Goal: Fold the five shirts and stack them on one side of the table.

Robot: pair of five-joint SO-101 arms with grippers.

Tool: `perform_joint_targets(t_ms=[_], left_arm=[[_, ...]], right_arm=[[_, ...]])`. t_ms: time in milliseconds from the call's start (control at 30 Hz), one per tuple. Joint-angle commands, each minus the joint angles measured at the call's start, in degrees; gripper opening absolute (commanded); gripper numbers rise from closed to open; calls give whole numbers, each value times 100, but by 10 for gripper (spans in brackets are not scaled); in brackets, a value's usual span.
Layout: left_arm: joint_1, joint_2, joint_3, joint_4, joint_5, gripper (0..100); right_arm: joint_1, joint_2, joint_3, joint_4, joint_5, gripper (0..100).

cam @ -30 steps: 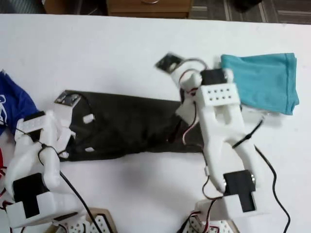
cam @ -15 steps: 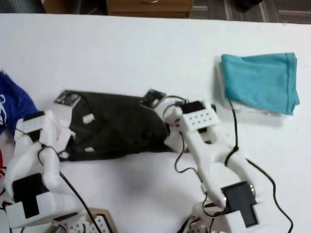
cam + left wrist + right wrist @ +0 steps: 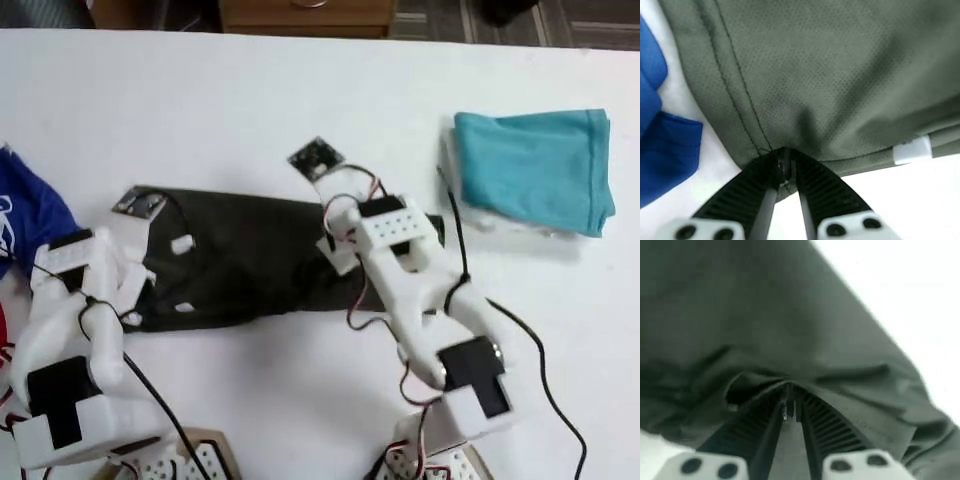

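A dark olive shirt (image 3: 250, 260) lies in a long folded strip across the middle of the table. My left gripper (image 3: 785, 167) is shut on the hem of the dark shirt (image 3: 830, 80) at its left end, under the left arm (image 3: 85, 290). My right gripper (image 3: 790, 407) is shut on a fold of the dark shirt (image 3: 740, 315) near its right end, below the right arm (image 3: 400, 250). A folded teal shirt (image 3: 535, 170) rests at the right side of the table. A blue shirt (image 3: 25, 215) lies at the left edge, and the blue shirt (image 3: 660, 150) also borders the olive hem.
White table surface (image 3: 200, 110) stretches open behind the dark shirt. A bit of red fabric (image 3: 3, 330) peeks out at the left edge. Arm bases and cables (image 3: 440, 440) crowd the near edge. Wooden furniture (image 3: 305, 15) stands beyond the table's far side.
The right arm swung from beside the teal shirt leftward over the dark shirt's right end and closed on a fold. The left arm stayed still.
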Motion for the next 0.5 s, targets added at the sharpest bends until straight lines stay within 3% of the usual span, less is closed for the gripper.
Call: perform_joint_targets(t_ms=[0,300,467], left_arm=[[-70,62,-4,-299,-44,26],[-79,62,-4,-299,-44,26],[-79,62,-4,-299,-44,26]], right_arm=[[-66,171,-756,409,-70,19],[-31,-593,-1336,2185,-9,19],[-127,-813,-1064,2536,-9,19]])
